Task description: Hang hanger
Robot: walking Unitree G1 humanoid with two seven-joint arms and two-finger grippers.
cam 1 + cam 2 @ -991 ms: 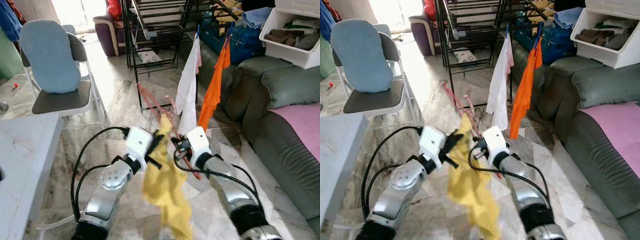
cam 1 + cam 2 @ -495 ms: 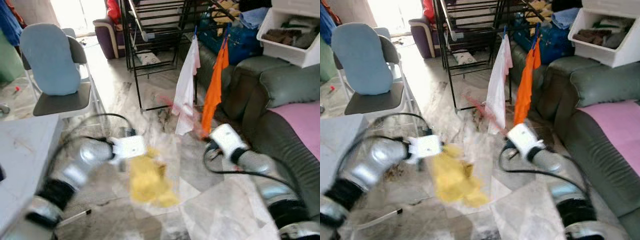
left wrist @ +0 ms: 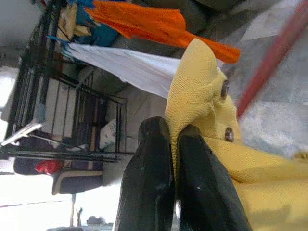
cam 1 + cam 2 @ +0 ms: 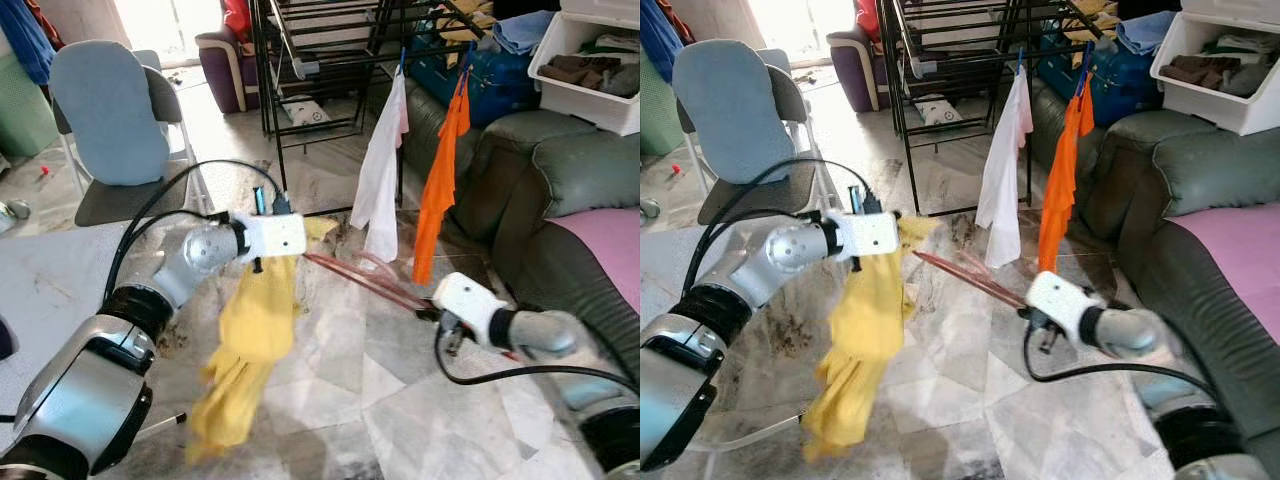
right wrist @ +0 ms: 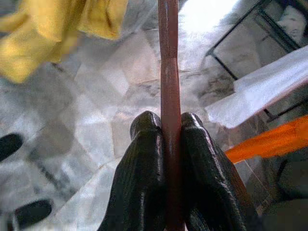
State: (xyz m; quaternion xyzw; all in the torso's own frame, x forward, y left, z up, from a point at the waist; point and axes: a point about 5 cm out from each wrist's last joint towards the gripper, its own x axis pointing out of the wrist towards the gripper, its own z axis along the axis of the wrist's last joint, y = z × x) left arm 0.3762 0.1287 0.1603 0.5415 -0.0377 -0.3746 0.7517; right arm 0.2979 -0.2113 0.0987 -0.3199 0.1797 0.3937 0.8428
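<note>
left gripper (image 3: 174, 139) clamped on yellow cloth garment (image 4: 250, 340), left of right gripper (image 5: 165, 126) | right gripper pinching thin red hanger (image 4: 360, 280) between them | black metal drying rack (image 4: 320, 60) behind | grey-green sofa (image 4: 560, 190) right

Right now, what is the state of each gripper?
Left gripper: shut on the yellow garment.
Right gripper: shut on the red hanger.

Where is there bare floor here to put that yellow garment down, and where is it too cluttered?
Bare marble floor lies between the two arms, below the yellow garment and the red hanger. More lies between the chair and the drying rack. It is crowded by the sofa, where the white cloth and the orange cloth hang.
</note>
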